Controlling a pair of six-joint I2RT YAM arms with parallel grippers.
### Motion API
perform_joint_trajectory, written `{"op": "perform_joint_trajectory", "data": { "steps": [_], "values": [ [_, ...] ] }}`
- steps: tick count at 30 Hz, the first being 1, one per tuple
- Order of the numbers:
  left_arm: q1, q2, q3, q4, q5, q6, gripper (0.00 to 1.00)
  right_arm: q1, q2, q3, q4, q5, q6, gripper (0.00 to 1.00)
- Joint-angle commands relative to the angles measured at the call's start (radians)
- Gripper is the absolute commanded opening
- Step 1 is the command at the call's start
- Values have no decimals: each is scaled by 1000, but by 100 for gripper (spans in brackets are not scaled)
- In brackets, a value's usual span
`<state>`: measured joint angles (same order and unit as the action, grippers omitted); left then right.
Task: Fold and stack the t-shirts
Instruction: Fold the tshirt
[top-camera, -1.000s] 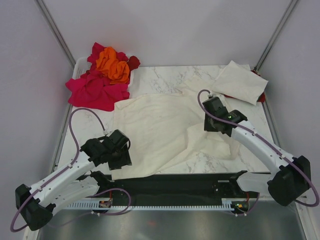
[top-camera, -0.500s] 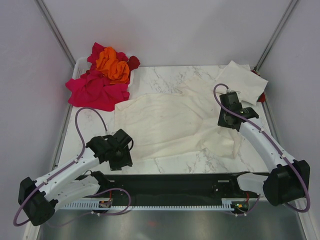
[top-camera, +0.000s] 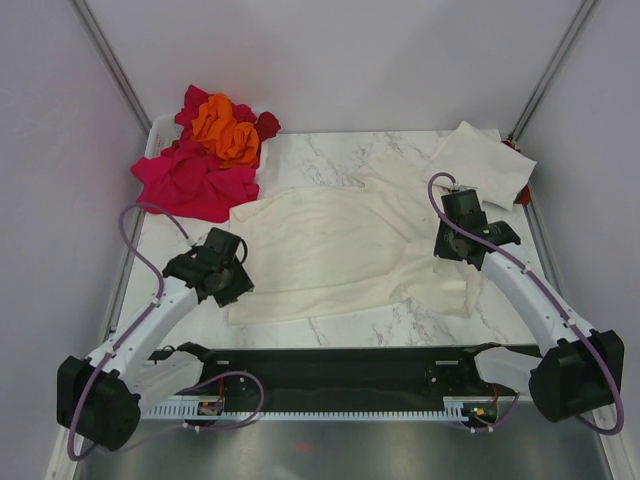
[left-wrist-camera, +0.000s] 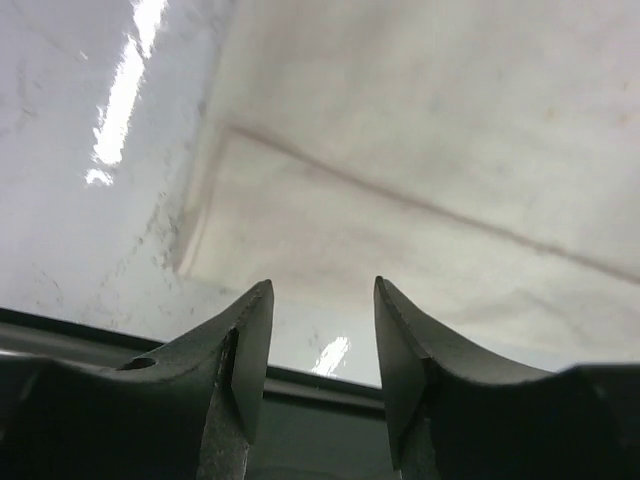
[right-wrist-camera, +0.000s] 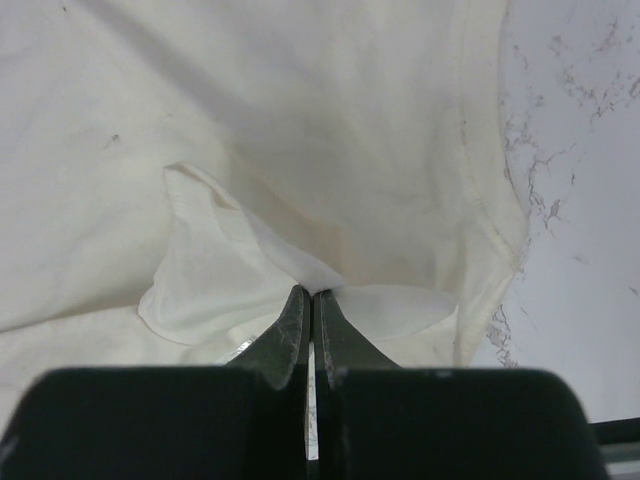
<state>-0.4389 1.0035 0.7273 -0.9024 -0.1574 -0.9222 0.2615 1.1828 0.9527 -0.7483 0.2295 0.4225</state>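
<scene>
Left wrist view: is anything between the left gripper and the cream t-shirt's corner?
Nothing visible. The left gripper hangs open just short of the cream t-shirt and its hemmed corner, with only bare marble table beside it.

Two cream tees (top-camera: 330, 250), perhaps three coloured (top-camera: 205, 165)

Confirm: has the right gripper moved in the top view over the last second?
Yes. The right gripper, shut on the spread cream t-shirt, moved right, closer to the folded cream t-shirt at the far right corner.

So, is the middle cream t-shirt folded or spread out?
Spread: the cream t-shirt lies flat and wide, unfolded, bunched only at one side.
</scene>
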Motion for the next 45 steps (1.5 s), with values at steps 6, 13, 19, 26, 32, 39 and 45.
{"op": "perform_joint_trajectory", "data": {
  "steps": [6, 13, 19, 26, 32, 39, 45],
  "values": [
    [170, 17, -45, 172, -2, 118, 50, -1, -43, -25, 44, -59, -18, 0],
    [170, 56, -108, 235, -53, 103, 46, 2, -38, -31, 61, -84, -24, 0],
    [172, 95, -153, 296, -70, 95, 46, 5, -32, -32, 70, -104, -25, 0],
    [172, 124, -161, 333, -97, 97, 48, 13, -28, -37, 79, -105, -28, 0],
    [172, 181, -167, 359, -88, 99, 49, 13, -17, -35, 81, -108, -30, 0],
    [172, 159, -212, 401, -57, 89, 46, 15, -8, -37, 86, -108, -33, 0],
    [170, 158, -213, 405, -54, 92, 23, 16, -6, -35, 87, -107, -34, 0]
  ]
}}
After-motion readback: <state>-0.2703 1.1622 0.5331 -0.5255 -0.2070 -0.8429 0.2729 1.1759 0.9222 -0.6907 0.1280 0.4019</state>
